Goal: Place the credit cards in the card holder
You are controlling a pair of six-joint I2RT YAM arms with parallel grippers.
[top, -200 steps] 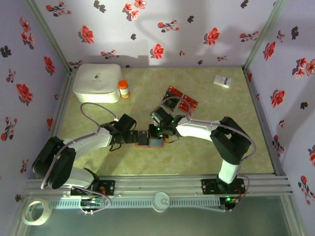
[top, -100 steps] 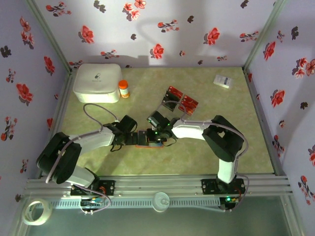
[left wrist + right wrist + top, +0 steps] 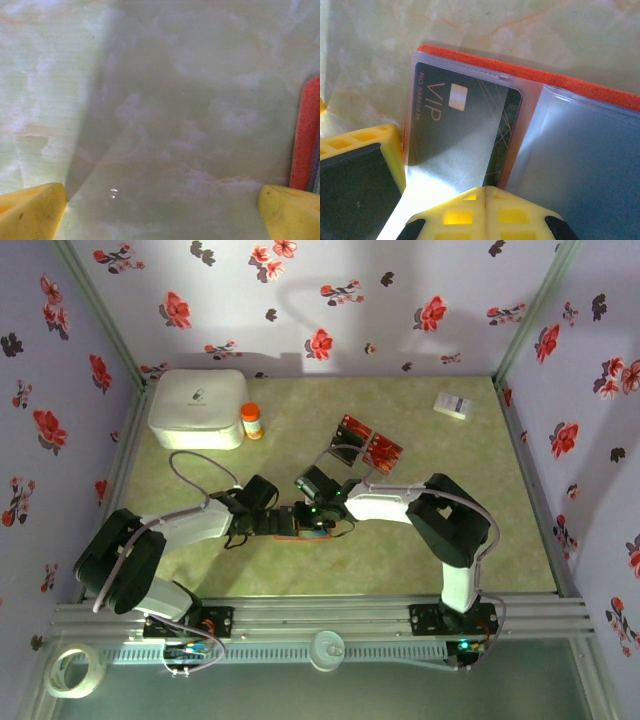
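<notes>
The card holder (image 3: 297, 525) lies open at the table's middle, between both grippers. In the right wrist view its orange rim (image 3: 530, 75) frames clear sleeves, and a black VIP card (image 3: 455, 130) sits inside the left sleeve. My right gripper (image 3: 486, 192) is shut, its joined tips resting at the sleeve's near edge. My left gripper (image 3: 162, 210) stands open on bare table, with the holder's orange edge (image 3: 306, 135) by its right finger. One left finger (image 3: 360, 165) touches the holder's left side. Red credit cards (image 3: 368, 445) lie behind the right arm.
A white box (image 3: 198, 407) and a small orange bottle (image 3: 251, 421) stand at the back left. A white slip (image 3: 452, 405) lies at the back right. Floral walls close in the table on three sides. A tape roll (image 3: 75, 670) lies beyond the front rail.
My right gripper has slid a little left over the open holder, still shut. The left arm edged slightly towards the holder and stayed open.
</notes>
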